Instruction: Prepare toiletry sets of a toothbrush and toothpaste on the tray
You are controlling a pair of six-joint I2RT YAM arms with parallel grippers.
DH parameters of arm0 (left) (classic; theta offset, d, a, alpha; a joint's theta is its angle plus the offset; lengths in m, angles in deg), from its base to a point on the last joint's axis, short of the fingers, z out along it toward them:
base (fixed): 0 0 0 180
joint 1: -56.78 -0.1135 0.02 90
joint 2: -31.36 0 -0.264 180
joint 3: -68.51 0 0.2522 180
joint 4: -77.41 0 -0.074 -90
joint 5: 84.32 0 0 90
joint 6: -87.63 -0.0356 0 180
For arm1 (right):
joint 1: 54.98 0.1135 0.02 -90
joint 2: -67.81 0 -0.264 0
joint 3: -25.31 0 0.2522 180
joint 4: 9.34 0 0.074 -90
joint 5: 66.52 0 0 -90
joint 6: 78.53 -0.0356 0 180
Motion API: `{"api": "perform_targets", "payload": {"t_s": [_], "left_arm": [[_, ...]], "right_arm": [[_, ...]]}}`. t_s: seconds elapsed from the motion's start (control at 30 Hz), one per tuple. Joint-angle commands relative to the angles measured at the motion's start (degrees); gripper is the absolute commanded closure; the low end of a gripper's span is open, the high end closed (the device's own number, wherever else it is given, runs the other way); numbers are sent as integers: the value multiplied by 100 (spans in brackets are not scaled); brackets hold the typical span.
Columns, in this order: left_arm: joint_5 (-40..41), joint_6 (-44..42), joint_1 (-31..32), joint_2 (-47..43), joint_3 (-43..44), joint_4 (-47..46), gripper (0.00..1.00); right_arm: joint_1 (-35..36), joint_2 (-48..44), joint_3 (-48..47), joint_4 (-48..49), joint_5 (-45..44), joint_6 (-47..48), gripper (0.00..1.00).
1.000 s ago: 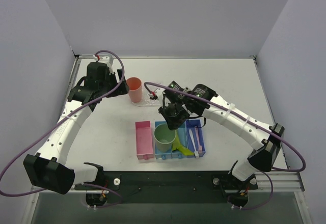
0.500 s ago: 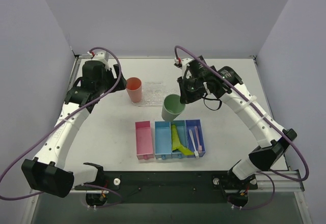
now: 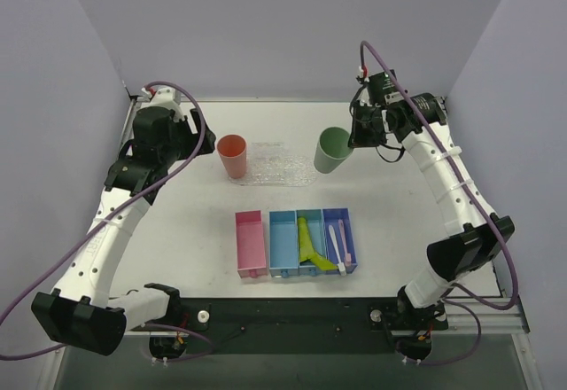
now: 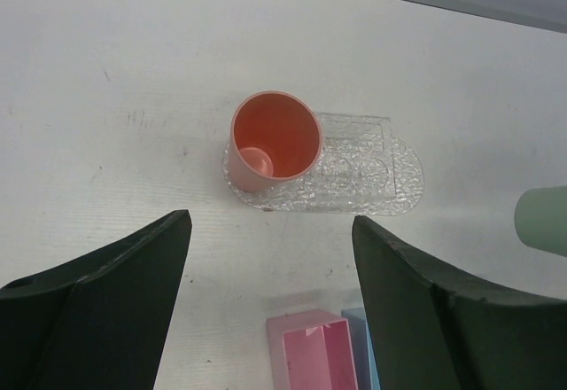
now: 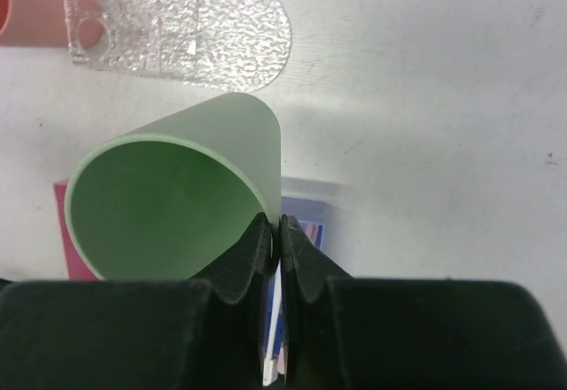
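The right pincer is clamped on the rim of a green cup, holding it above the table beside the right end of the tray. The toothbrushes and toothpaste tubes lie in neighbouring blue bins nearer the arms. The left pincer, fingers wide apart, hangs over a pink cup standing on the tray's left end.
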Motion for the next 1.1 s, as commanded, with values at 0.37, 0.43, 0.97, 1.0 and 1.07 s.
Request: {"api": "perform_targets", "payload": {"t_s": [0.37,0.43,0.97,1.0,1.07], "left_arm": [[117,-253,-50,-367,-123,-183,16],[126,-253,-50,-464,-141,-113,16],[-14,-157,-68,-553,-343,-200,16],[-32,-157,-68,-552,-352,-209,16],[-32,-130,-77,-535,-352,-227,16]], "right_arm": [[-134,1196,-617,811,-199,-546,100],[-91,1354,-740,872,-234,-590,100],[120,2330,-1170,679,-234,-942,100],[138,2365,-1197,662,-252,-950,100],[156,2462,-1258,627,-330,-959,100]]}}
